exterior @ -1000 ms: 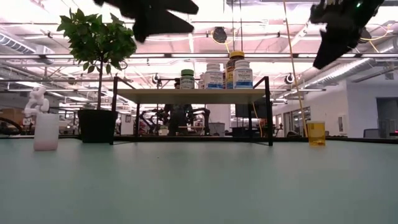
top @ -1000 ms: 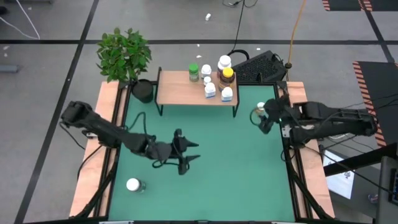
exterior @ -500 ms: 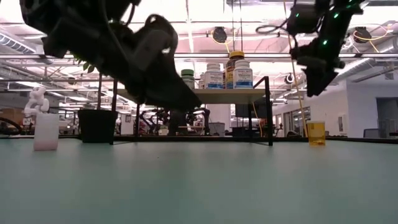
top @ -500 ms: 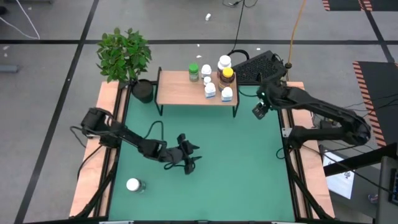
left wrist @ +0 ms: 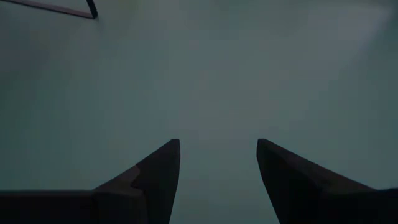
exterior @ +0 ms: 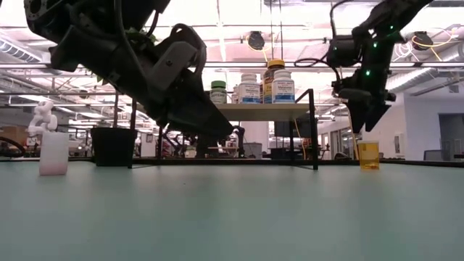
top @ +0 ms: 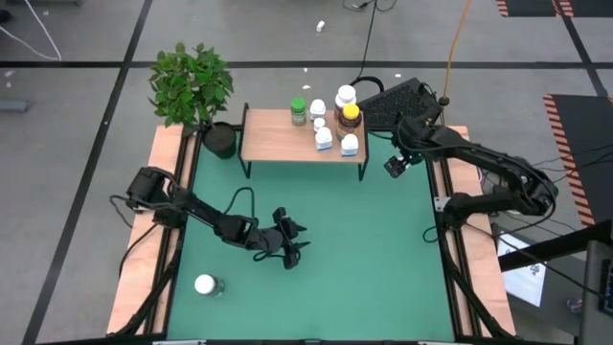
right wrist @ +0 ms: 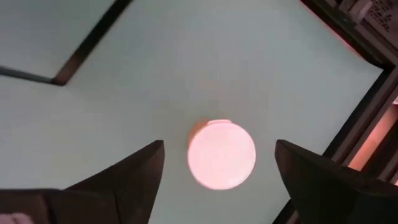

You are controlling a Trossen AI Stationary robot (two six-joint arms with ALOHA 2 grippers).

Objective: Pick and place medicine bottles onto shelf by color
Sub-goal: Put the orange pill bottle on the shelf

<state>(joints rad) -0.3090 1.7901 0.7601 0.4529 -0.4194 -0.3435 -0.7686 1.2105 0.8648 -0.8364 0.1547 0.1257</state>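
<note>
Shelf [top: 287, 142] at the table's far edge carries seven bottles [top: 326, 120]. I see my left gripper [top: 290, 246] spread empty low over mid-table, my right gripper [right wrist: 217, 163] spread above the orange vial [right wrist: 222, 154]; one white bottle [top: 205, 285] stands near-left.

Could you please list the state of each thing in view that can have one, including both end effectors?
Left end effector: open, empty, low over bare mat.
Right end effector: open, empty, above the orange bottle.
Orange bottle: upright on the table, capped, not gripped.
White bottle: upright near the table's front left, untouched.
Shelf: standing, holding several upright bottles.
Green-capped bottle: upright on the shelf.
</note>
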